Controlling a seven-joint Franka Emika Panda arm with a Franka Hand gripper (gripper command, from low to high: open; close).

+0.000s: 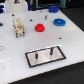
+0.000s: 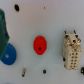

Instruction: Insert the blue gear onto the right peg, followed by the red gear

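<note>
In the exterior view the blue gear [image 1: 59, 22] lies flat on the white table toward the back right, with the red gear [image 1: 39, 27] to its left. Nearer the front is the grey plate [image 1: 44, 60] with a black border and two thin dark pegs. The right peg [image 1: 50, 50] stands bare on the exterior view's right. The wrist view looks down from high up on the red gear [image 2: 39, 45] and the blue gear [image 2: 7, 54], which is partly cut off at the picture's edge. The plate is outside the wrist view. A teal gripper finger shows at the wrist view's left edge.
A beige blocky part [image 1: 18, 26] stands on the table to the left of the red gear, and also shows in the wrist view [image 2: 71, 48]. A dark blue object [image 1: 54, 8] sits behind the blue gear. The table's front edge runs near the plate.
</note>
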